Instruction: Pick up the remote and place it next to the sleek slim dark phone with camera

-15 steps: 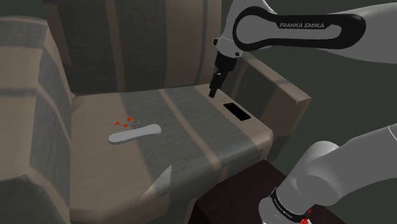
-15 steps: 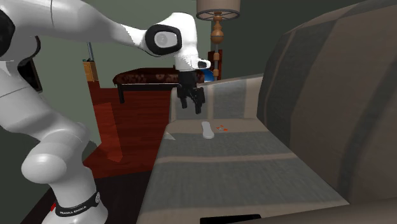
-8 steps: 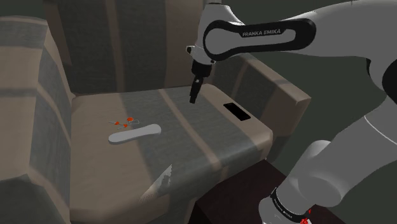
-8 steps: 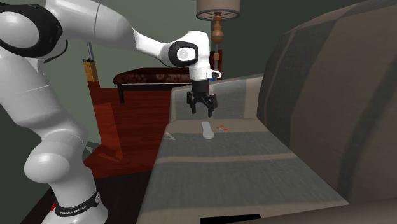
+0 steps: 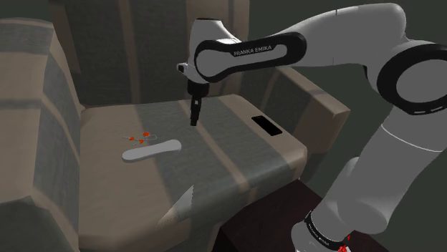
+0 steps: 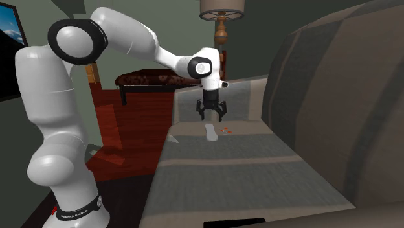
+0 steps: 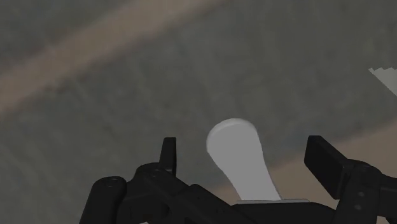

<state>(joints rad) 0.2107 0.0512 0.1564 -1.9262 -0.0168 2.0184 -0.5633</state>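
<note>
**Approach leg: claw moved from phone side to over the remote**

Arm point(image 5: 286, 50) has swung across the sofa seat point(image 5: 215, 154) in the last second. It went from above the seat's edge by the armrest, where the dark phone point(image 5: 266, 126) lies, towards the seat's middle.

Claw point(image 5: 193, 122) points down above the cushion, fingers wide apart and holding nothing.

Pale grey remote point(image 5: 152, 149) lies flat near the seat's middle and has not moved. The wrist view shows its rounded end between the fingers, untouched.

A small red-dotted item point(image 5: 143, 136) sits just beside the remote on the backrest side.

Judgement: transit is nearly done. Final centring, descent and closing remain. The phone is well apart from the remote, so the carry must go back across the seat.
</note>
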